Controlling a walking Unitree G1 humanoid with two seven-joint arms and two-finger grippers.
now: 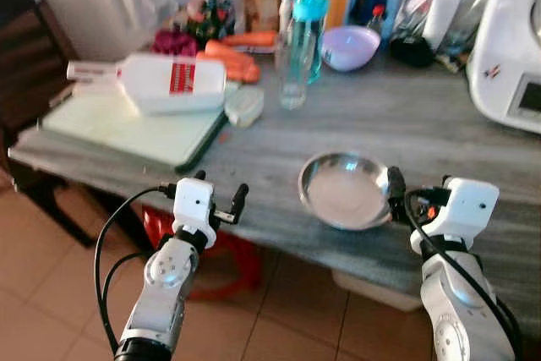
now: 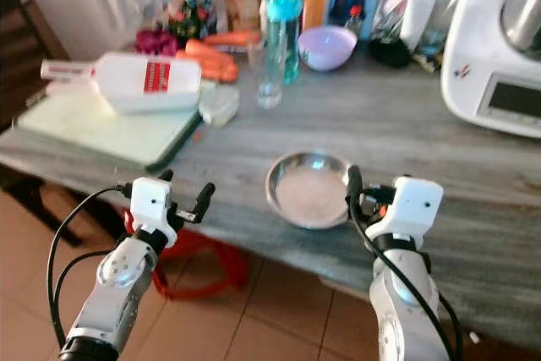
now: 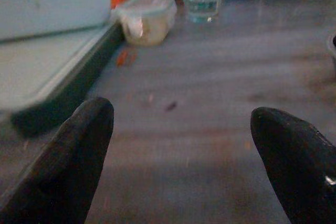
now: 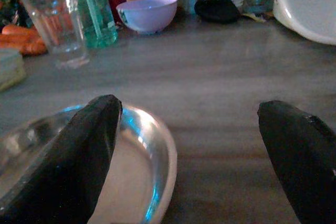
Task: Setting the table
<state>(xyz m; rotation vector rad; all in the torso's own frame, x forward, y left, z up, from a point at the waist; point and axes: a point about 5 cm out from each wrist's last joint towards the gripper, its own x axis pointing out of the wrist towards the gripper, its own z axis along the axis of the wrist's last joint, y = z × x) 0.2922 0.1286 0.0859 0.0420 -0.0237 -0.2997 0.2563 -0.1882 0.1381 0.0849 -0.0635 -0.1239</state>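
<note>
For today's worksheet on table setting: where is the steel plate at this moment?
The steel plate lies near the grey table's front edge, just left of the open right tool, nearer than the drinking glass.

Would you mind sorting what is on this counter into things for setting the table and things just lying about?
For the job: steel plate, next to the right gripper; drinking glass; lilac bowl.

Lying about: carrots, cutting board, white appliance, teal bottle, small lidded tub.

Head views: bright, even daylight, soft overall blur | Rear clutter washed out | steel plate shows mild glare | Wrist views: dimmer, bluish cast | near black fingers out of focus | desk grain smeared
</note>
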